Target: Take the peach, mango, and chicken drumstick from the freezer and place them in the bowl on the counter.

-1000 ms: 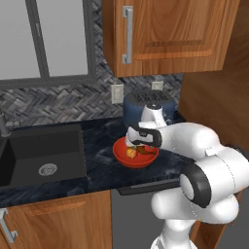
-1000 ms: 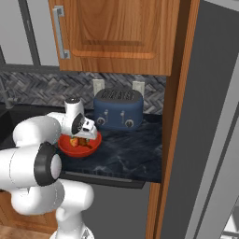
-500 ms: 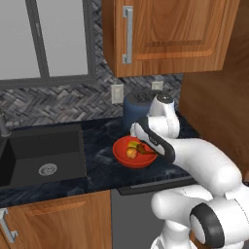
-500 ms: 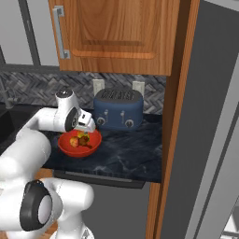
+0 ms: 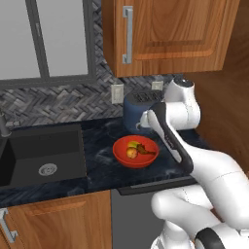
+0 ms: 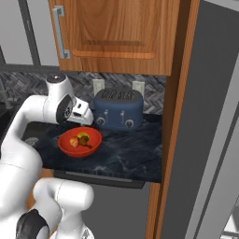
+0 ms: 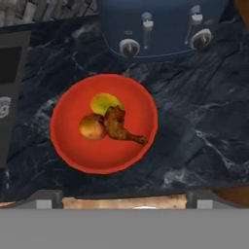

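Dark marble counter (image 7: 194,126), seen from the hand above. Red bowl (image 7: 65,146) lies directly below, holding peach (image 7: 92,127), mango (image 7: 104,102) and chicken drumstick (image 7: 119,127) touching together; blue toaster (image 7: 160,24) just beyond. Gripper finger spacing cannot be told.

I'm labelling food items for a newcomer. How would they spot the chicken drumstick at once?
Find the blue toaster on the dark counter; the red bowl sits just before it. Inside, the chicken drumstick is brown and elongated, beside the round peach and yellow-green mango.
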